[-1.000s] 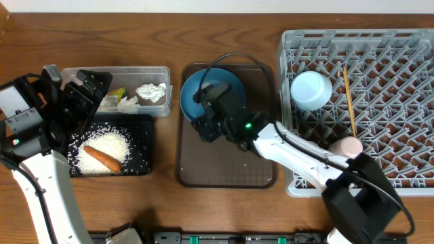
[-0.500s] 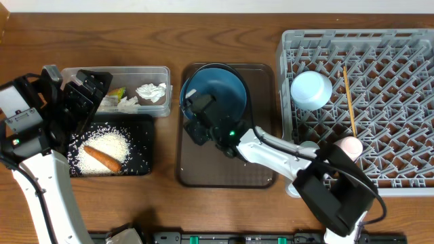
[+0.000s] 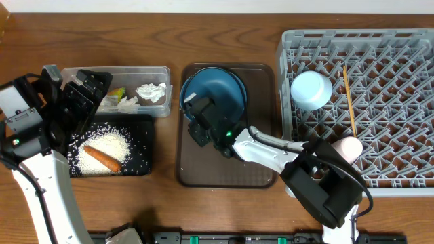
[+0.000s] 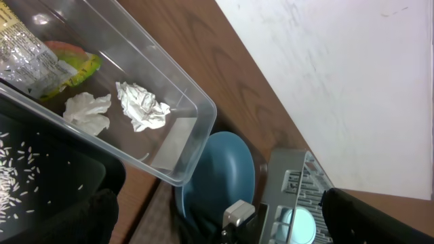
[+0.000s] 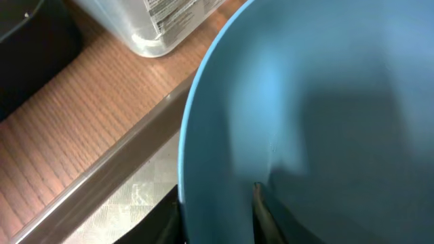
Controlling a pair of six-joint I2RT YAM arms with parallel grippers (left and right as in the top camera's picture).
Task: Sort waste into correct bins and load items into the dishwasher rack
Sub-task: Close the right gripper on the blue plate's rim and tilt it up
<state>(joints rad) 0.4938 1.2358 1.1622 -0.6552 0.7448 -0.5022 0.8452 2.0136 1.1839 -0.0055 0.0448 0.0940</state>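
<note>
The right gripper is closing around the rim of the dark-blue plate lying on the brown tray; the left gripper is hovering wide open beside the clear tub

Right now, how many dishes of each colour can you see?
Dark blue: 1, the plate
Pale blue: 1, the bowl
Pinkish-white: 1, the cup
Total: 3

Overhead top-down, far; both wrist views share plate, right closest.
</note>
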